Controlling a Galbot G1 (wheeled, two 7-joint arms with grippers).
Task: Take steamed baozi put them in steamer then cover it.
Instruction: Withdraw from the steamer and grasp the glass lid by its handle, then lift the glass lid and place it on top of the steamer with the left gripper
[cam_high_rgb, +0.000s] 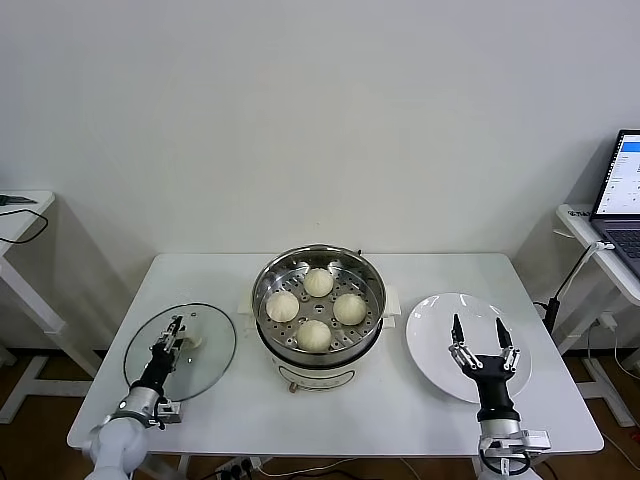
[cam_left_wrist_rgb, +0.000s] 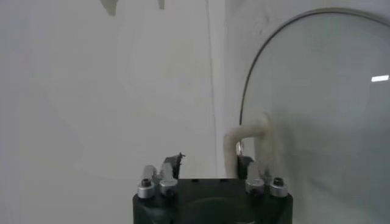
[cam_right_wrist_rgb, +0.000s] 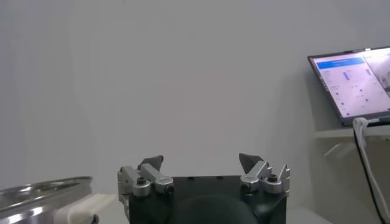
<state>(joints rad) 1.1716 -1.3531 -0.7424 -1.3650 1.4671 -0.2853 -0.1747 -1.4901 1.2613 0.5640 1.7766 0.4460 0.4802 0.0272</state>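
Note:
Several steamed baozi (cam_high_rgb: 314, 335), round and off-white, lie on the perforated tray inside the shiny steamer (cam_high_rgb: 262, 300) at mid-table. The cover (cam_high_rgb: 210, 350), a clear glass lid with a white handle (cam_left_wrist_rgb: 251, 131), lies flat on the table to the steamer's left. My left gripper (cam_high_rgb: 178, 327) is down over that handle. In the left wrist view this gripper (cam_left_wrist_rgb: 210, 160) has its jaws partly drawn in but still apart: one fingertip (cam_left_wrist_rgb: 244, 162) is beside the handle's foot, with the handle's grip bar between the tips. My right gripper (cam_high_rgb: 478, 328) hovers open and empty over the white plate (cam_high_rgb: 435, 320).
The steamer's rim (cam_right_wrist_rgb: 42, 192) shows at the edge of the right wrist view. A laptop (cam_high_rgb: 625, 190) sits on a side desk to the right, with cables hanging beside it. Another desk edge (cam_high_rgb: 20, 215) is at the far left. A wall stands behind the table.

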